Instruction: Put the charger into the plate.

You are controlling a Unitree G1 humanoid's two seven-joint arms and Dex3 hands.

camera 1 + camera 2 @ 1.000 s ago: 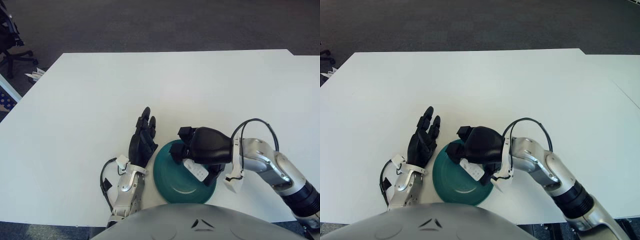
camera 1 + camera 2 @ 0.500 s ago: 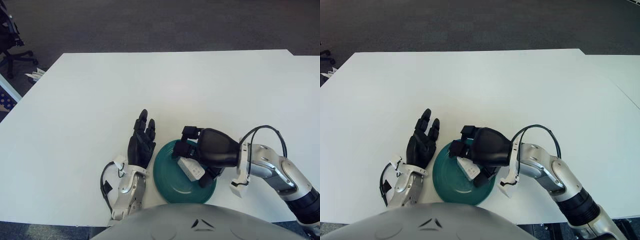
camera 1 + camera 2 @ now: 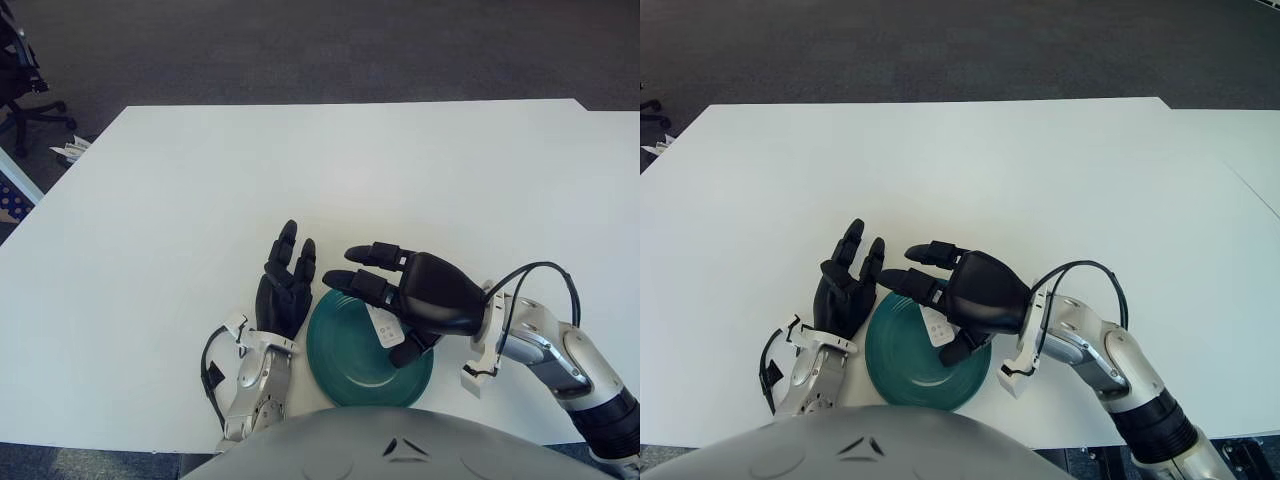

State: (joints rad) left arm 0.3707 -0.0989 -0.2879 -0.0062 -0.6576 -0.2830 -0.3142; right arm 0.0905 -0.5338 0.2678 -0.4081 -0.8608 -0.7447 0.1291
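Charger point(image 3: 385, 327) is above the teal plate point(image 3: 345, 358) on the white desk point(image 3: 200, 190), half hidden beneath the right hand point(image 3: 420, 293), fingers spread wide; left hand point(image 3: 285, 288) open alongside the plate's left rim.

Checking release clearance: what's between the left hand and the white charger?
Only the teal plate's bare near-left surface, in both eye views. The left hand shows beside its rim; the white charger shows under the open right hand.

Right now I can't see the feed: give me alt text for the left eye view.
The right robot hand hovers open over a green plate near the front edge of a white table, its fingers spread, with the white charger showing under its palm above the plate. The left robot hand shows open just left of the plate.
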